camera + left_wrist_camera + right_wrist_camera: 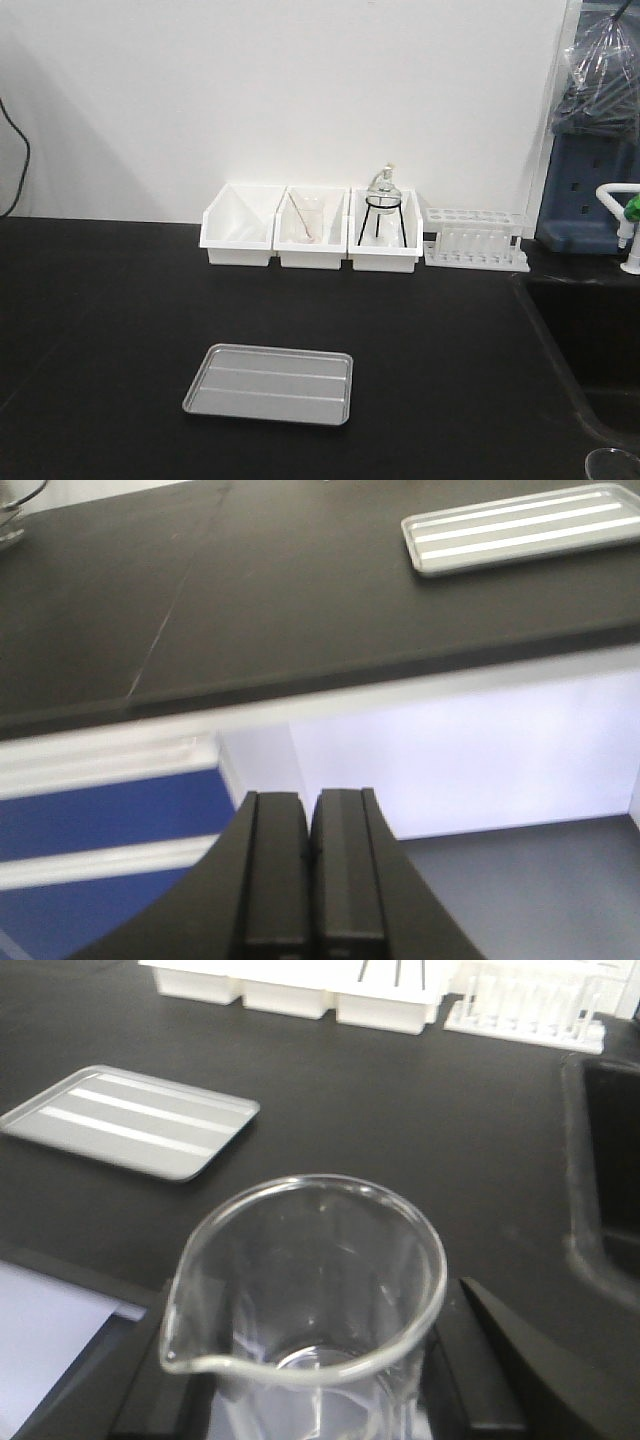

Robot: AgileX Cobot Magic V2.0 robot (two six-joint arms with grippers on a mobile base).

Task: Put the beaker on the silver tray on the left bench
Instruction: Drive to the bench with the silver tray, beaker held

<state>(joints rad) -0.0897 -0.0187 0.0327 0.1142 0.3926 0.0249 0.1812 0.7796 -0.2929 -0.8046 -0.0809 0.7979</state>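
Beaker (pixel 305 1290) pickup looks done: it's clamped in the right gripper (pixel 315 1400), near the front edge of the left bench (pixel 400 1130). Silver tray (pixel 130 1120) has nothing on it yet, well apart, so carry and set-down remain. Left gripper (pixel 315 870) is pinched closed on nothing.

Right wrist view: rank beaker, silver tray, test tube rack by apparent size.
1. beaker: looks largest, but it sits right at the camera, so its true size is unsure.
2. silver tray.
3. test tube rack: looks smallest, though it is farthest away and cut off by the top edge.
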